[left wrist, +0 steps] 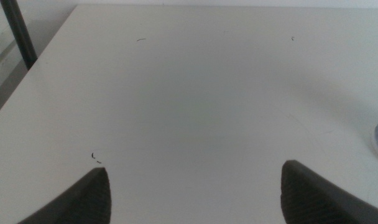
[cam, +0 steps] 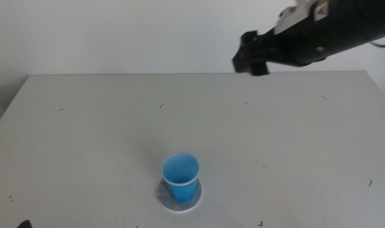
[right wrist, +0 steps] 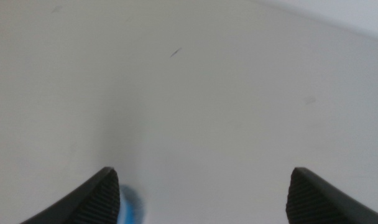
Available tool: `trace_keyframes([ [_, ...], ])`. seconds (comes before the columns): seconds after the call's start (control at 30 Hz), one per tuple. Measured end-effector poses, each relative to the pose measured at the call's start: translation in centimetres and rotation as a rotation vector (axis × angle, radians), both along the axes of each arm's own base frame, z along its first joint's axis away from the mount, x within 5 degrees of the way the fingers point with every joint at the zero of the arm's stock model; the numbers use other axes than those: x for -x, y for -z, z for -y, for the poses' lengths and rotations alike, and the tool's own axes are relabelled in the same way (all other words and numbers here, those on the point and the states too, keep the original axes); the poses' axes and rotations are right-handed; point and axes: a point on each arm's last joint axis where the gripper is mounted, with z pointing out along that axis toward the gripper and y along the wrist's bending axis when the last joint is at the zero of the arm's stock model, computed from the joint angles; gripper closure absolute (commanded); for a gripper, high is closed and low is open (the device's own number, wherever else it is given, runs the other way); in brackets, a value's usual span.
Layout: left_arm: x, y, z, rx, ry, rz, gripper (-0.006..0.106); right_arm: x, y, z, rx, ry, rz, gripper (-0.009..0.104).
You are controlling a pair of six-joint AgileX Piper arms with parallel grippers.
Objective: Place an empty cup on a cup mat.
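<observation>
Cup stands upright on cup mat, well below and left of the right end effector, whose jaws are spread, holding nothing. Placement looks done; judged best to lift clear without swinging low over the cup. Left end effector waits spread over the bench, mat just off to its side.

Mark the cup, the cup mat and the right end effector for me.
cup (cam: 180, 170): middle view, on its blue inside.
cup mat (cam: 191, 202): middle view, on the bare grey edge beside the cup's base.
right end effector (cam: 248, 61): middle view, at its dark tips, raised above the table's far side.

High overhead view, 2 close wrist views
</observation>
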Motion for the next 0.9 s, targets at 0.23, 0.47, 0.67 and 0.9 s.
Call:
trace_keyframes([
  [0.23,0.0,0.0,0.0,0.0,0.0,0.0,-0.005,3.0,-2.4,8.9,-0.019,0.224,0.167,0.007],
  [0.47,0.0,0.0,0.0,0.0,0.0,0.0,-0.005,8.4,-0.9,14.3,-0.018,0.383,0.272,0.004],
  [0.67,0.0,0.0,0.0,0.0,0.0,0.0,-0.005,13.2,3.3,15.3,-0.013,0.393,0.344,0.004],
  [0.9,0.0,0.0,0.0,0.0,0.0,0.0,-0.005,17.9,9.2,15.9,-0.046,0.387,0.495,0.004],
])
